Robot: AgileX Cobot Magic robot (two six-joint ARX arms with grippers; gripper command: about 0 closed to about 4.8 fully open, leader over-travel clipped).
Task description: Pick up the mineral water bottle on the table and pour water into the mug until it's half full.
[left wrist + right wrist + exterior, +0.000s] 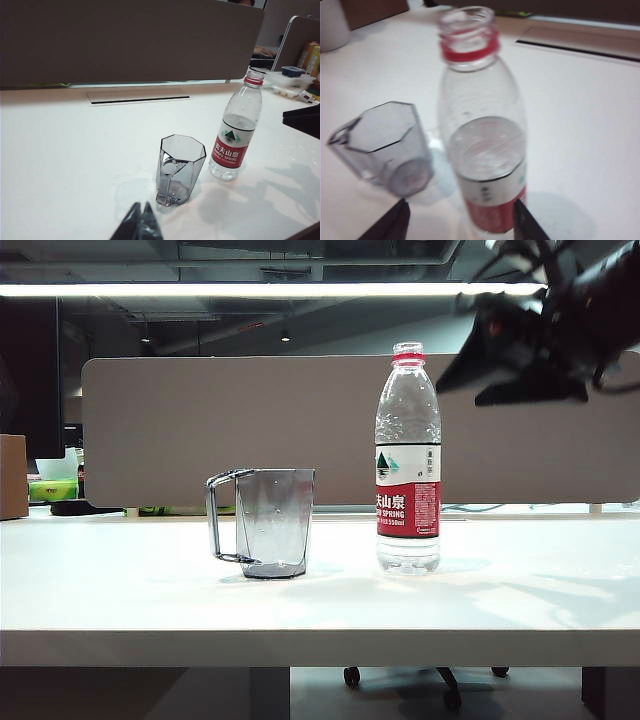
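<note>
I see the clear ribbed bottle [407, 460], uncapped with a red neck ring, upright at centre-right of the white table [120, 600], just beside the faceted grey mug [272, 522]. My right gripper [460, 220] is off to the right of the bottle, dark fingers spread, gripping nothing. My left gripper [140, 222] shows closed tips, empty.

right end effector [460, 217] open; left end effector [141, 222] closed.
</note>
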